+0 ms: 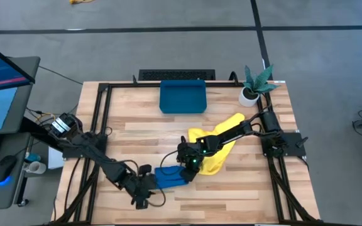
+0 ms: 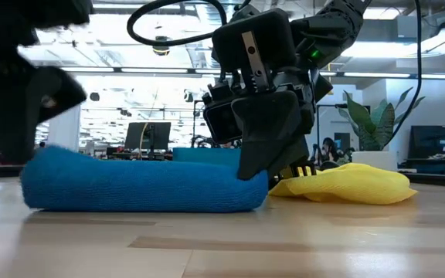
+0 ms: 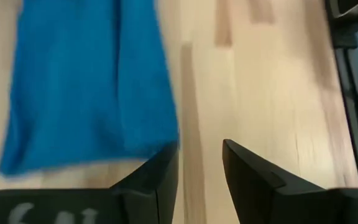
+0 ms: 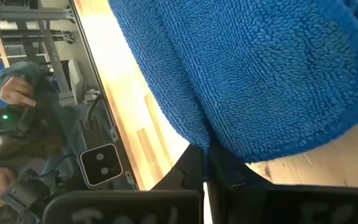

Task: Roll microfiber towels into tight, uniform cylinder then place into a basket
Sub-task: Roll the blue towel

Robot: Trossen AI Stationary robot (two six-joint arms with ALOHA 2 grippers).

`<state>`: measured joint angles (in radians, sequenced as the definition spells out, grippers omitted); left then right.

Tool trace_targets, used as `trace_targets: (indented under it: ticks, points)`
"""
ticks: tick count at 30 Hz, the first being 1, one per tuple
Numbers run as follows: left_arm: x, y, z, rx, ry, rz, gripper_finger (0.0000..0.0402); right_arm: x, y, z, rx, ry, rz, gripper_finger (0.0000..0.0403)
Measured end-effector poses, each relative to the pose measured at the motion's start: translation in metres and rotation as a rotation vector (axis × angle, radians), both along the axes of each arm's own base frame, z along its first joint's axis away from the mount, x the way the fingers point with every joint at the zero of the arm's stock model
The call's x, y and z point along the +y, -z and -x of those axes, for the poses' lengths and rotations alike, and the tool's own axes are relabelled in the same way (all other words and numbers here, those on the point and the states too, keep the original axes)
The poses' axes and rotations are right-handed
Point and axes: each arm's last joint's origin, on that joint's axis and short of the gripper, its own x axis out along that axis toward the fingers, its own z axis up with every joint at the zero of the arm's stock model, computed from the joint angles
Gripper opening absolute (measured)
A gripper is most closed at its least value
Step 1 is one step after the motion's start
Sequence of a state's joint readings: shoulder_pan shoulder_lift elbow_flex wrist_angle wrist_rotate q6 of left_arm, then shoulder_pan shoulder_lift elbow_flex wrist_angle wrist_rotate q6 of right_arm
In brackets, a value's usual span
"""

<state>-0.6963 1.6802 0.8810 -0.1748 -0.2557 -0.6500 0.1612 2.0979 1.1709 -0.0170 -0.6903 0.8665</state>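
The blue towel (image 1: 168, 176) lies as a loose roll on the table near the front edge; it also shows in the low view (image 2: 137, 185). My right gripper (image 1: 188, 167) stands at the roll's right end, shut on it (image 4: 206, 163). My left gripper (image 1: 144, 190) is open at the roll's left end; in the left wrist view (image 3: 201, 163) the towel (image 3: 86, 81) lies just beside one finger. The yellow towel (image 1: 220, 145) lies crumpled under the right arm. The dark-blue basket (image 1: 182, 96) stands at the far edge. My right gripper pinches the blue towel's right end at a crease in the pile (image 4: 199, 138), between its two fingertips. The fingers slant down from above (image 2: 263, 166). The roll lies along the table, not lifted. My left gripper: I cannot tell whether one finger (image 3: 161, 167) touches the towel's edge.
A small white pot with a green plant (image 1: 254, 83) stands at the far right corner. Dark frame rails (image 1: 99, 125) run along the table's left and right sides. Bare wood lies between the basket and the towels. A person shows beyond the table in the right wrist view (image 4: 11, 99).
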Motion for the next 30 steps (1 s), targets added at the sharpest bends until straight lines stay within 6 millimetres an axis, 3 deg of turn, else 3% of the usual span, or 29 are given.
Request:
trace_targets:
  ticks: [5, 10, 19, 25, 30]
  points:
    - [-0.010, -0.005, 0.001, -0.127, 0.047, -0.080, 0.0104, 0.000, 0.000, 0.000, -0.001, 0.000, 0.000, 0.0018]
    - [-0.008, -0.005, -0.002, -0.140, 0.042, -0.098, 0.0089, 0.000, 0.000, 0.000, -0.002, 0.000, 0.000, 0.0018]
    - [0.014, 0.024, -0.020, -0.020, -0.034, -0.140, 0.0060, 0.000, -0.001, -0.001, -0.012, 0.001, -0.002, 0.0020]
    - [0.013, 0.025, -0.015, 0.000, -0.125, -0.121, 0.0050, 0.000, -0.001, -0.001, -0.030, -0.011, -0.002, 0.0018]
    - [0.015, 0.028, -0.015, 0.029, -0.171, -0.107, 0.0044, 0.004, -0.001, -0.001, -0.049, -0.037, 0.004, 0.0053]
